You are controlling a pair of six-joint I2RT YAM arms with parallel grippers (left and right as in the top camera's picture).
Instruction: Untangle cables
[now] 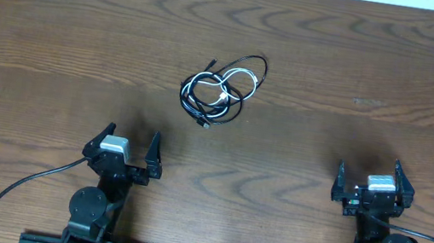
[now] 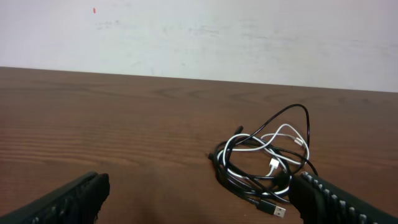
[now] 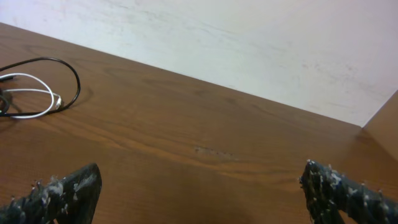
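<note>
- The cables (image 1: pixel 222 90) lie in one small heap on the table (image 1: pixel 56 46), near the middle and a bit to the far side.
- A white cord (image 2: pixel 283 134) is looped in with the black cords (image 2: pixel 298 112). They cross over each other many times, so the heap is not untangled yet.
- A black plug (image 2: pixel 278 211) sticks out at the near end of the heap, on the side closest to the arms.
- The heap is longer one way. It runs from the near left to the far right, and a big black loop sticks out at the far right end.
- The left gripper (image 1: pixel 129 141) is the nearer one. The heap sits in front of it and off to its right, apart from it.
- The right gripper (image 1: pixel 369 174) is well apart from the heap, which lies far off to its left. Its camera sees only the edge of the loop.
- Both grippers have their fingers spread wide. They hold nothing and touch no cord.
- The left arm probably has the shorter reach, to the plug end.
</note>
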